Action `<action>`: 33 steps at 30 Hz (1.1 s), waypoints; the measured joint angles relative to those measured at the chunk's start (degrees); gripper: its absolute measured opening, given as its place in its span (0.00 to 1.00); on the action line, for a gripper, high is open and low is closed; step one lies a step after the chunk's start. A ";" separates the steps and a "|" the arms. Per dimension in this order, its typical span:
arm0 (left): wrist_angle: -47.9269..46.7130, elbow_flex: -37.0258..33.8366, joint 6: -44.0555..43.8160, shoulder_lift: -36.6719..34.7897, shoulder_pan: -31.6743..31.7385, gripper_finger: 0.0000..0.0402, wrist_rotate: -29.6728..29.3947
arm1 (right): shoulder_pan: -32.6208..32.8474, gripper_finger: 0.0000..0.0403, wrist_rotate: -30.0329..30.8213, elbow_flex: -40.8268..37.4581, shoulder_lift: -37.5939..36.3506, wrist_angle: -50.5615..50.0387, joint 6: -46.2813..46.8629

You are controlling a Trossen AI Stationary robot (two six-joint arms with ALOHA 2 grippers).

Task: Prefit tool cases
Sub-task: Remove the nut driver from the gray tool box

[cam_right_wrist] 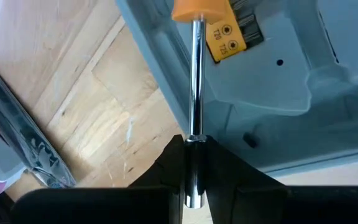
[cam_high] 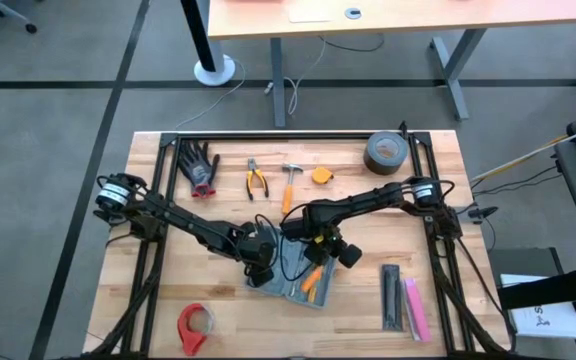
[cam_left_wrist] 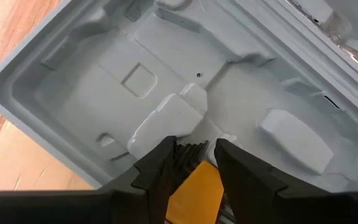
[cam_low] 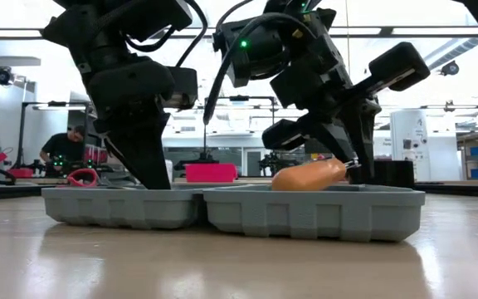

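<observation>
Orange-handled screwdriver [cam_right_wrist: 196,74] | right gripper [cam_right_wrist: 193,163] clamped on its steel shank, handle pointing 12 o'clock over open tool case [cam_high: 293,282] at table centre-front | left gripper [cam_left_wrist: 191,163] nearer, pinching yellow bit holder [cam_left_wrist: 196,191].

Bright, even overhead light; low view backlit — ceiling strips glare; near tabletop [cam_low: 239,266] blurred.

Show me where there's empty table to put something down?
Bare wood lies between the red tape roll and the open tool case, and right of the hammer. The middle is crowded: both grippers work over the case.
</observation>
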 joint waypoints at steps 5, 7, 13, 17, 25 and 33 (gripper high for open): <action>0.02 -0.02 0.00 0.00 0.00 0.33 0.00 | 0.01 0.06 1.29 -0.02 0.00 0.13 -0.14; 0.00 -0.02 0.00 0.00 0.02 0.32 -0.02 | 0.01 0.06 1.66 0.25 0.00 -0.39 -0.05; 0.00 -0.07 0.00 0.00 0.02 0.31 0.18 | 0.01 0.05 2.75 2.06 0.02 -1.96 1.14; 0.00 -0.07 0.00 0.00 0.02 0.32 0.41 | 0.12 0.05 5.46 3.59 0.02 -3.84 2.17; 0.01 -0.07 0.00 0.00 0.02 0.33 0.44 | 0.07 0.05 10.44 4.45 -2.66 -6.32 3.23; -0.04 -0.07 0.00 0.00 0.07 0.31 0.42 | -1.15 0.05 17.49 4.28 -9.26 -6.41 4.98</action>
